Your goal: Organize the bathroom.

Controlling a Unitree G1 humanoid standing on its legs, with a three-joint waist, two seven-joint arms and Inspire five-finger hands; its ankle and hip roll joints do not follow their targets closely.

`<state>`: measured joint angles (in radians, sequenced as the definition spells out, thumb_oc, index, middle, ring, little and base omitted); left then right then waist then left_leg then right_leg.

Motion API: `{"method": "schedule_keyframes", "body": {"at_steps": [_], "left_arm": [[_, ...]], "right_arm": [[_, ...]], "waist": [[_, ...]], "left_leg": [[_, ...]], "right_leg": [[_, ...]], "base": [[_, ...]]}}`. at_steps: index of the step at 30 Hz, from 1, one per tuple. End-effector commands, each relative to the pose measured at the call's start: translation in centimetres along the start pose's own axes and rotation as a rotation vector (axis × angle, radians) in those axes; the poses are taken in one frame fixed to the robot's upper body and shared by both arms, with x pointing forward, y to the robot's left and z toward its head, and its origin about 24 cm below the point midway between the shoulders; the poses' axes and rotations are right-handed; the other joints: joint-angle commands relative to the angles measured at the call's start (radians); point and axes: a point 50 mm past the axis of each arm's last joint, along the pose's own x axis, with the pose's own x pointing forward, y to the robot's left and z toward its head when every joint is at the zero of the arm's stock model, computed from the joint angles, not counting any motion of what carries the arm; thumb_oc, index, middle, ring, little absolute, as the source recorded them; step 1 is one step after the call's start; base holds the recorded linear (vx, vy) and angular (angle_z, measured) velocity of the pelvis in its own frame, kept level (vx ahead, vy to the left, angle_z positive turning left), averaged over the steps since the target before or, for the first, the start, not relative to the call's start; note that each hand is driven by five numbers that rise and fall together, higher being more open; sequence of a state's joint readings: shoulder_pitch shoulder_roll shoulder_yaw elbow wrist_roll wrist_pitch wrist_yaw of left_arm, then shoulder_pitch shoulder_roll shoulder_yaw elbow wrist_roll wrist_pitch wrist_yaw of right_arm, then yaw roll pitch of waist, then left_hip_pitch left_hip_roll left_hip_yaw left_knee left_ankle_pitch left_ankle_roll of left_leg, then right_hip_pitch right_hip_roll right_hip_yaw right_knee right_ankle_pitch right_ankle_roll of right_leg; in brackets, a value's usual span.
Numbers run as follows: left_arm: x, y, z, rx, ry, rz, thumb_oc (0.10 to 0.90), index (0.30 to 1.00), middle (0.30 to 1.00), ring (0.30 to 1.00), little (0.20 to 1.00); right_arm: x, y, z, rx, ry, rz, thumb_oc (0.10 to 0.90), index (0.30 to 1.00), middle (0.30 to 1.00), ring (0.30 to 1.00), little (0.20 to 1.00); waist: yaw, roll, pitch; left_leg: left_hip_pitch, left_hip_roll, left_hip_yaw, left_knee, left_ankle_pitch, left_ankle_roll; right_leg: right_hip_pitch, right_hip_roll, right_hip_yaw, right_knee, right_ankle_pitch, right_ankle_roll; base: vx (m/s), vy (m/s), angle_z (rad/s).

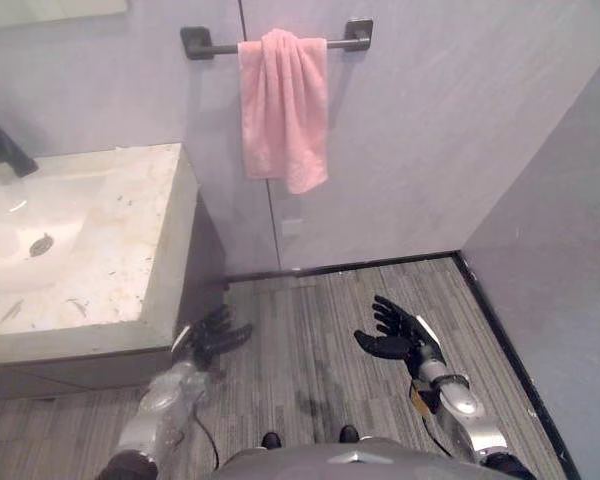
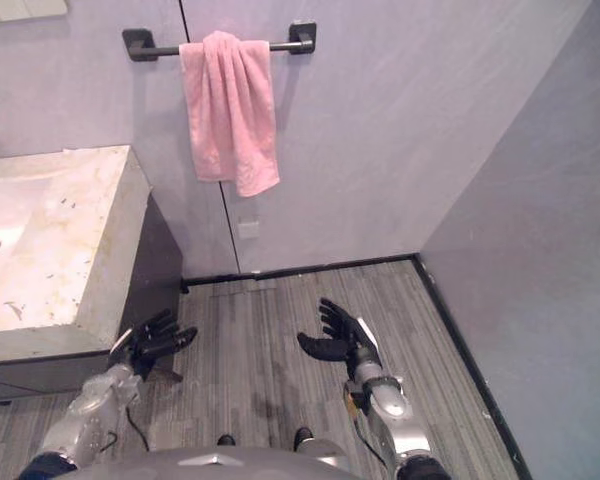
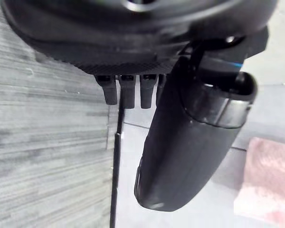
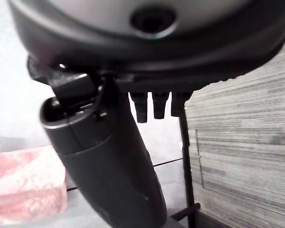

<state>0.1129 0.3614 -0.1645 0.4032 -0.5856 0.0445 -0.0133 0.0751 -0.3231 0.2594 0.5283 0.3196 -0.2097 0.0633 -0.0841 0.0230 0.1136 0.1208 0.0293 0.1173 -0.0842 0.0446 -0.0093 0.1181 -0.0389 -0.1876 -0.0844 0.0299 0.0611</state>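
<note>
No legible txt, labels, nos. or signs anywhere: pink towel (image 1: 283,108), wall, sink counter (image 1: 130,240) & floor all plain, nothing to read.

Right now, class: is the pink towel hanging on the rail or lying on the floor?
Hanging. The towel is draped over the rail on the wall, bunched, its ends well above the floor.

At your 10 o'clock sits a pale stone vanity top (image 1: 130,250) with a sunken basin (image 1: 25,235) and its drain (image 1: 41,244). At 12 o'clock a dark wall bar (image 1: 215,47) carries a pink towel (image 1: 283,110). Grey striped floor (image 1: 300,330) lies below.
</note>
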Motion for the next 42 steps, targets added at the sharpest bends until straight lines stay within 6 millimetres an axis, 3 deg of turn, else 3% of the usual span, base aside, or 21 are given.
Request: {"method": "schedule_keyframes", "body": {"at_steps": [1,4,8,12,14,17,18,22,23,25,26,29,32,33,34,35,36,38,42], "left_arm": [[1.9,-3.2,6.5,0.019,-0.200,-0.183,0.800,0.900,0.900,0.900,0.900],[2.0,-5.3,8.2,0.018,-0.248,-0.263,0.800,0.900,0.900,0.900,0.900],[1.6,-6.1,10.5,0.030,-0.391,-0.227,0.800,0.900,0.900,0.900,0.900],[0.1,-5.9,14.3,0.071,-0.672,-0.076,0.800,0.900,0.900,0.900,0.900],[-1.0,-6.0,15.8,0.104,-0.799,-0.012,0.800,0.900,0.900,0.900,0.900],[-2.6,-8.1,17.9,0.079,-0.960,-0.012,0.800,0.900,0.900,0.900,0.900],[-2.7,-8.2,17.9,0.079,-0.970,-0.015,0.800,0.900,0.900,0.900,0.900],[-3.6,-10.4,19.1,0.074,-1.058,-0.061,0.800,0.900,0.900,0.900,0.900],[-3.9,-10.9,19.3,0.077,-1.086,-0.062,0.800,0.900,0.900,0.900,0.900],[-4.0,-11.5,19.4,0.092,-1.095,-0.073,0.800,0.900,0.900,0.900,0.900],[-4.1,-12.3,19.5,0.113,-1.095,-0.093,0.800,0.900,0.900,0.900,0.900],[-3.4,-13.3,19.2,0.126,-1.054,-0.121,0.800,0.900,0.900,0.900,0.900],[-3.2,-13.8,19.1,0.135,-1.036,-0.129,0.800,0.900,0.900,0.900,0.900],[-3.2,-13.8,19.1,0.140,-1.030,-0.133,0.800,0.900,0.900,0.900,0.900],[-3.3,-13.8,19.1,0.138,-1.030,-0.134,0.800,0.900,0.900,0.900,0.900],[-3.4,-13.7,19.1,0.135,-1.032,-0.134,0.800,0.900,0.900,0.900,0.900],[-3.6,-13.8,19.0,0.134,-1.044,-0.147,0.800,0.900,0.900,0.900,0.900],[-3.9,-13.8,18.8,0.129,-1.048,-0.163,0.800,0.900,0.900,0.900,0.900],[-4.0,-14.6,18.7,0.133,-1.044,-0.203,0.800,0.900,0.900,0.900,0.900]], "right_arm": [[1.7,0.4,8.8,-0.113,-0.399,0.091,0.800,0.900,0.900,0.900,0.900],[1.9,0.0,11.9,-0.092,-0.524,0.095,0.800,0.900,0.900,0.900,0.900],[1.6,0.1,14.3,-0.132,-0.648,0.077,0.800,0.900,0.900,0.900,0.900],[1.0,0.9,16.7,-0.183,-0.808,0.039,0.800,0.900,0.900,0.900,0.900],[0.6,1.5,17.9,-0.184,-0.887,0.024,0.800,0.900,0.900,0.900,0.900],[-1.3,2.6,20.0,-0.187,-1.066,-0.054,0.800,0.900,0.900,0.900,0.900],[-1.4,2.6,20.0,-0.191,-1.077,-0.063,0.800,0.900,0.900,0.900,0.900],[-1.6,3.3,22.2,-0.171,-1.182,-0.129,0.800,0.900,0.900,0.900,0.900],[-1.6,3.3,22.8,-0.154,-1.206,-0.140,0.800,0.900,0.900,0.900,0.900],[-1.8,3.4,23.3,-0.145,-1.228,-0.162,0.800,0.900,0.900,0.900,0.900],[-1.9,3.6,23.9,-0.126,-1.245,-0.186,0.800,0.900,0.900,0.900,0.900],[-1.9,3.8,24.5,-0.088,-1.255,-0.191,0.800,0.900,0.900,0.900,0.900],[-1.7,4.7,25.1,-0.102,-1.274,-0.184,0.800,0.900,0.900,0.900,0.900],[-1.9,5.1,25.8,-0.119,-1.295,-0.192,0.800,0.900,0.900,0.900,0.900],[-1.9,5.1,25.9,-0.119,-1.298,-0.193,0.800,0.900,0.900,0.900,0.900],[-2.1,5.0,26.4,-0.111,-1.299,-0.184,0.800,0.900,0.900,0.900,0.900],[-2.3,4.9,26.6,-0.103,-1.303,-0.189,0.800,0.900,0.900,0.900,0.900],[-2.4,5.0,26.8,-0.092,-1.300,-0.171,0.800,0.900,0.900,0.900,0.900],[-2.0,4.8,27.5,-0.067,-1.269,-0.137,0.800,0.900,0.900,0.900,0.900]], "waist": [[0.004,-0.009,0.009],[0.019,-0.031,0.043],[0.019,-0.033,0.060],[0.031,-0.010,0.064],[0.036,0.008,0.061],[0.035,0.031,0.047],[0.035,0.031,0.047],[0.044,0.045,0.034],[0.042,0.043,0.025],[0.044,0.042,0.019],[0.041,0.048,0.010],[0.034,0.055,0.001],[0.037,0.047,-0.005],[0.043,0.039,-0.008],[0.041,0.038,-0.007],[0.038,0.031,-0.006],[0.030,0.023,0.002],[0.026,0.019,0.015],[0.036,0.005,0.009]], "left_leg": [[-0.069,-0.015,0.079,0.211,-0.118,0.002],[-0.193,0.009,0.078,0.444,-0.092,-0.015],[-0.235,0.022,0.085,0.527,-0.058,-0.017],[-0.235,-0.019,0.087,0.418,-0.020,-0.013],[-0.229,-0.016,0.100,0.302,0.056,-0.029],[-0.253,0.044,0.106,0.089,0.219,-0.069],[-0.255,0.045,0.101,0.083,0.226,-0.071],[-0.239,0.052,0.093,0.043,0.194,-0.064],[-0.217,0.047,0.111,0.029,0.155,-0.047],[-0.191,0.040,0.132,0.017,0.125,-0.029],[-0.162,0.040,0.150,0.008,0.099,-0.007],[-0.127,0.038,0.129,-0.003,0.067,0.016],[-0.115,0.025,0.097,-0.003,0.059,0.013],[-0.100,0.016,0.092,-0.003,0.060,0.005],[-0.096,0.015,0.091,-0.003,0.059,0.003],[-0.080,0.013,0.097,-0.003,0.049,-0.011],[-0.071,0.005,0.095,-0.001,0.032,-0.013],[-0.071,0.005,0.093,0.003,0.020,-0.010],[-0.078,-0.002,0.069,-0.003,0.018,-0.015]], "right_leg": [[-0.013,0.023,-0.064,0.106,-0.122,0.004],[-0.009,0.018,-0.052,0.127,-0.129,-0.027],[-0.003,0.027,-0.041,0.137,-0.133,-0.041],[0.012,0.059,-0.013,0.143,-0.143,-0.033],[0.034,0.089,0.001,0.122,-0.141,-0.031],[0.085,0.120,-0.001,0.098,-0.158,-0.026],[0.087,0.119,-0.005,0.102,-0.164,-0.026],[0.092,0.115,-0.005,0.210,-0.244,-0.015],[0.091,0.107,-0.012,0.247,-0.258,-0.003],[0.078,0.093,-0.015,0.324,-0.260,0.015],[0.040,0.066,-0.029,0.451,-0.246,0.046],[-0.065,0.013,-0.017,0.653,-0.215,0.090],[-0.064,-0.017,-0.035,0.580,-0.203,0.095],[-0.039,-0.038,-0.077,0.413,-0.197,0.083],[-0.035,-0.039,-0.083,0.373,-0.193,0.080],[-0.027,-0.044,-0.113,0.233,-0.158,0.068],[-0.052,-0.034,-0.083,0.179,-0.109,0.072],[-0.076,-0.027,-0.052,0.182,-0.105,0.070],[-0.061,-0.025,-0.074,0.121,-0.077,0.062]], "base": [[-0.03,-0.094,-0.09],[-0.02,-0.117,-0.17],[0.02,-0.016,-0.03],[0.15,0.034,-0.03],[0.27,0.047,-0.06],[0.39,0.090,-0.05],[0.35,0.108,0.01],[0.33,0.138,-0.12],[0.27,0.138,-0.44],[0.20,0.126,-0.30],[0.16,0.104,0.01],[0.22,0.098,-0.08],[0.14,-0.029,0.10],[0.08,-0.077,0.03],[0.09,-0.136,-0.01],[0.01,-0.134,-0.08],[0.00,-0.154,-0.07],[-0.01,-0.103,0.25],[0.03,-0.099,0.39]]}}
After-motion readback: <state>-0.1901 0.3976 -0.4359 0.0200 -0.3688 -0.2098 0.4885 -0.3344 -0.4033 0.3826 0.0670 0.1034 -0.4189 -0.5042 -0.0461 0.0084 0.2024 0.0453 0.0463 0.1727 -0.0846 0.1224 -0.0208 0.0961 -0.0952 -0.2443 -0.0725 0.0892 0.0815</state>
